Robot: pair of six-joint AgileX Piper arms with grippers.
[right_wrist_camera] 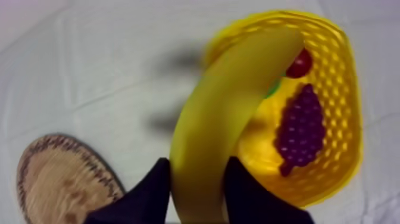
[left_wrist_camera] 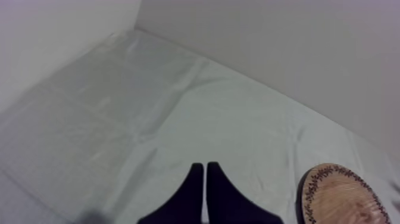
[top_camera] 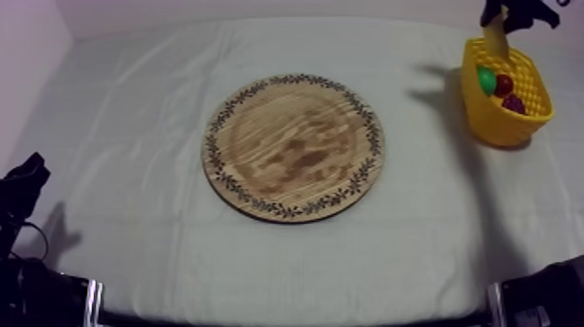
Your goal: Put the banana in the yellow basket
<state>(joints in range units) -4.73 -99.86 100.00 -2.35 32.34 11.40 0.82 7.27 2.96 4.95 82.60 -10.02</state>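
Black fingers (right_wrist_camera: 152, 193) of my right gripper (right_wrist_camera: 196, 170) pinch the banana (right_wrist_camera: 232, 101) near one end, so its free end hangs over the yellow basket (right_wrist_camera: 342, 77) at the right side of the table (top_camera: 130, 130), above the grapes (right_wrist_camera: 303, 128) and small red fruit (right_wrist_camera: 300, 62). Holding it high likely helps it clear the rim before release. My left gripper (left_wrist_camera: 205, 179), fingers pressed together, rests well aside, away from the bare wooden board (top_camera: 294, 146).

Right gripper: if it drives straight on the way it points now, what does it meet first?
Likely the yellow basket: the right gripper holds the banana with its tip over the rim, near the grapes. Depth unclear.
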